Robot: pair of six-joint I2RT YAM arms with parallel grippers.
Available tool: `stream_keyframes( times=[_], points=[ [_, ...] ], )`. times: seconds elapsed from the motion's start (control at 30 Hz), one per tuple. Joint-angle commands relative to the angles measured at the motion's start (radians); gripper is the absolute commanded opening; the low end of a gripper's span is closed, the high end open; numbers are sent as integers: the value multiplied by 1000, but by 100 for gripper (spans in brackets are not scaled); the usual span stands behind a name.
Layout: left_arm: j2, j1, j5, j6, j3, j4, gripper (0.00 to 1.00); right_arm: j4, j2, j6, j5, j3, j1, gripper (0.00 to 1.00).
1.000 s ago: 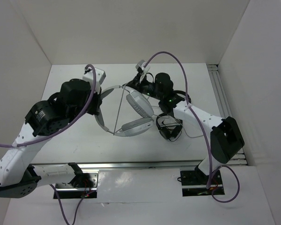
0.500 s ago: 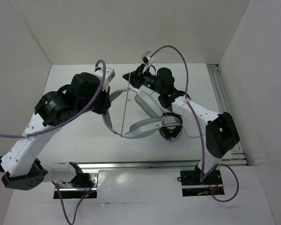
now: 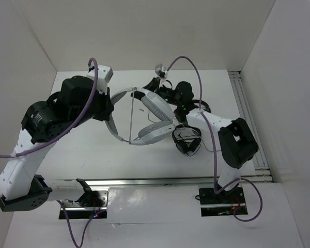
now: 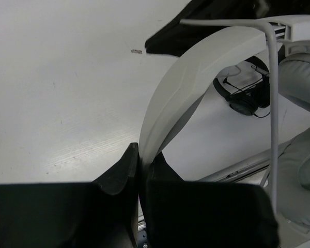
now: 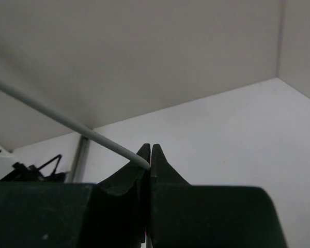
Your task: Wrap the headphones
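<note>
The light grey headphones (image 3: 154,109) hang above the table's middle, earcups to the right. My left gripper (image 3: 109,110) is shut on the wide headband (image 4: 181,88), its jaws pinching the band's middle. The thin grey cable (image 3: 132,116) runs taut and straight across the headband's opening. My right gripper (image 3: 146,89) is shut on the cable's upper end, seen as a thin grey line (image 5: 67,123) running into the closed tips (image 5: 150,156). Both earcups (image 4: 302,72) and the cable (image 4: 272,113) show in the left wrist view.
A small black on-ear headset (image 3: 187,140) lies on the table just right of the grey earcups, also seen as the black headset (image 4: 243,101). An aluminium rail (image 3: 246,111) lines the table's right edge, another rail (image 3: 144,181) the front. White walls enclose the table.
The headphones swung right with both arms, then came back left and slightly up. The left arm pulled back left. Both grippers stayed shut on headband and cable.
</note>
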Motion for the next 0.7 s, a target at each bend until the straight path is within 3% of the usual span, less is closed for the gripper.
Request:
stream_keyframes(
  times=[0.0,0.1,0.13,0.23,0.37,0.5,0.53,0.67],
  points=[
    [-48,-25,99,-73,150,275,0,152,187,168,-71,-86,18,0],
    [-7,1,7,-73,207,312,0,431,285,337,-152,-99,76,5],
    [43,14,-50,-73,268,312,0,598,306,388,-167,-109,89,11],
    [155,128,-63,-73,371,301,0,869,369,564,-210,-138,135,14],
    [245,344,103,-106,396,320,0,1028,344,630,-197,-259,170,16],
    [324,540,215,-134,387,373,0,1031,244,574,-158,-413,179,12],
    [360,560,226,-134,376,384,0,998,178,546,-158,-434,190,6],
    [452,650,235,-143,376,397,0,704,-68,323,-109,-533,251,0]
  ],
)
